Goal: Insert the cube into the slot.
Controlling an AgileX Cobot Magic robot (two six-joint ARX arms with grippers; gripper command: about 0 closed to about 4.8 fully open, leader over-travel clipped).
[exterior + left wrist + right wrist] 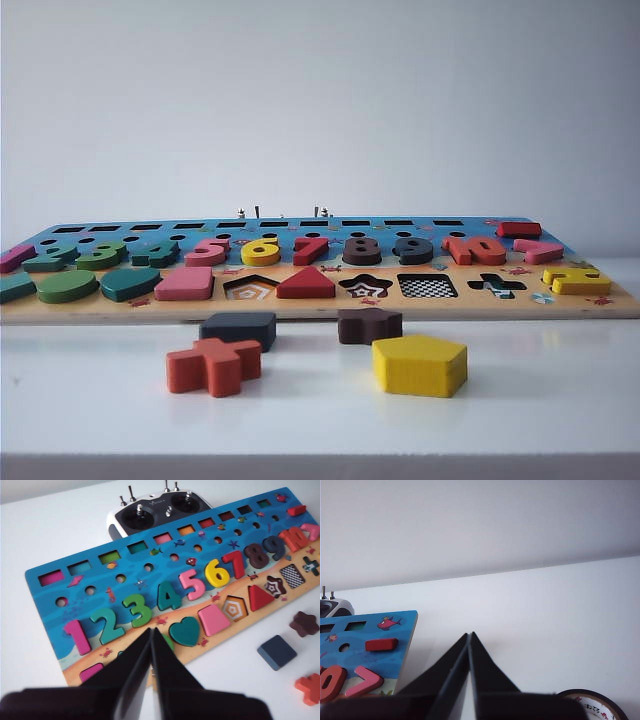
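Observation:
The cube [238, 328], a flat dark navy square block, lies on the white table in front of the puzzle board [320, 308]; it shows in the left wrist view too, the cube [276, 652] beside the board's front edge. The slot [427, 286] is the checkerboard square recess in the board's front row, also the slot [292, 576]. My left gripper [151, 630] hangs shut and empty above the board's left front part, well away from the cube. My right gripper [470, 635] is shut and empty over bare table beyond the board's right end. Neither gripper shows in the exterior view.
A red cross block [214, 364], a yellow pentagon [420, 364] and a dark brown star [369, 325] lie on the table before the board. A radio controller [155, 512] sits behind the board. A tape roll [592, 705] lies near the right gripper.

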